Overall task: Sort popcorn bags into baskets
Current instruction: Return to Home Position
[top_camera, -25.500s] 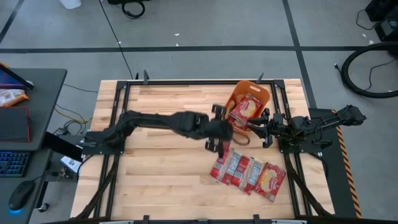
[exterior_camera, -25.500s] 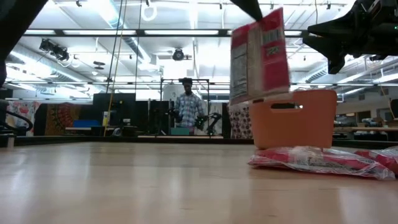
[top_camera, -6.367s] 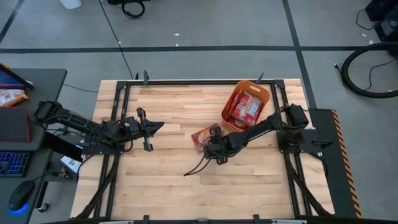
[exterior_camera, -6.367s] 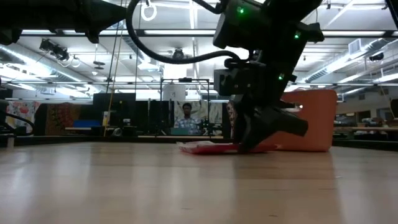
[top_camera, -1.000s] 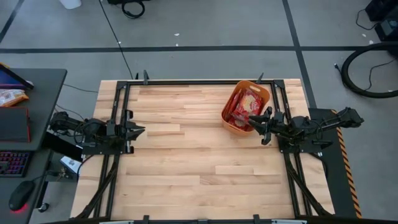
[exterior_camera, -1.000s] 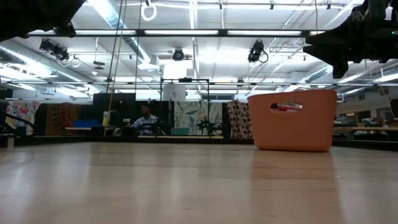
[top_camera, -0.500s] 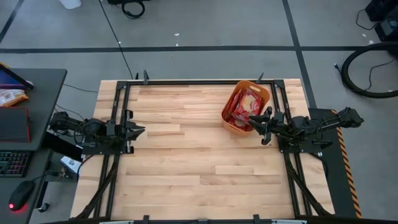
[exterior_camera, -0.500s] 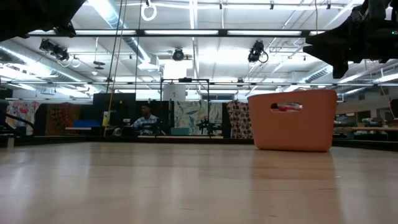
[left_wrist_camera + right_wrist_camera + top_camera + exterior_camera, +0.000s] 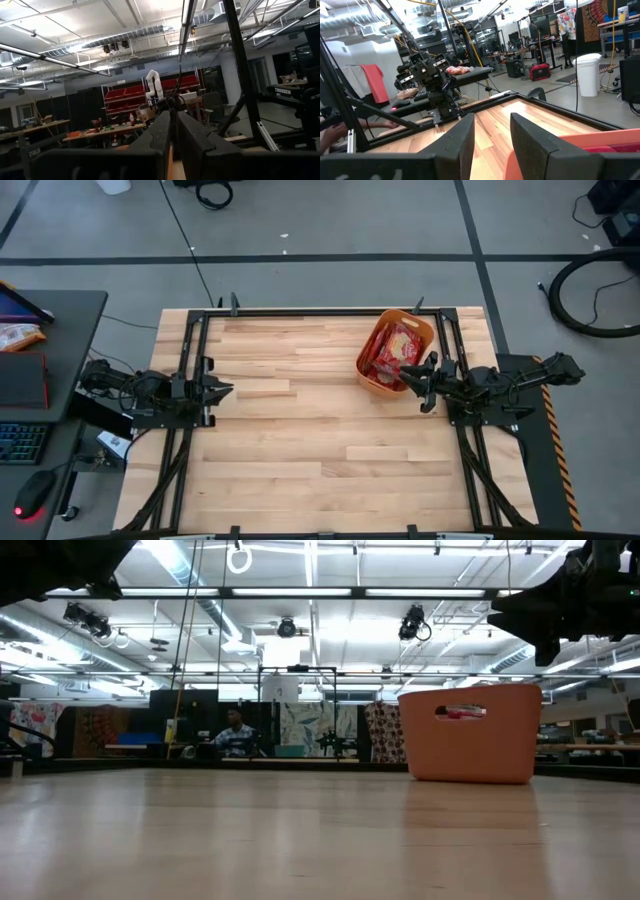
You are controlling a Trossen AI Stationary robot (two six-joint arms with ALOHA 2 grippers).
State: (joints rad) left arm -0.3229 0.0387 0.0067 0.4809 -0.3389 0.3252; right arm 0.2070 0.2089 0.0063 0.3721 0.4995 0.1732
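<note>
The orange basket (image 9: pixel 395 350) stands on its base at the table's far right, and red popcorn bags (image 9: pixel 398 346) lie inside it. In the low view the basket (image 9: pixel 470 733) shows a red bag (image 9: pixel 460 712) through its handle cut-out. My right gripper (image 9: pixel 422 383) hovers open just on the near side of the basket, clear of it. In the right wrist view its fingers (image 9: pixel 492 132) frame the bare table, with the basket's rim (image 9: pixel 555 150) beside them. My left gripper (image 9: pixel 226 390) is drawn back at the table's left edge, shut and holding nothing (image 9: pixel 173 125).
Black frame rails (image 9: pixel 190 350) run along the table's sides. A desk with a keyboard (image 9: pixel 22 442) stands beyond the left edge. A person (image 9: pixel 235 730) is far off in the room behind. Bare wood (image 9: pixel 300 440) spreads between the arms.
</note>
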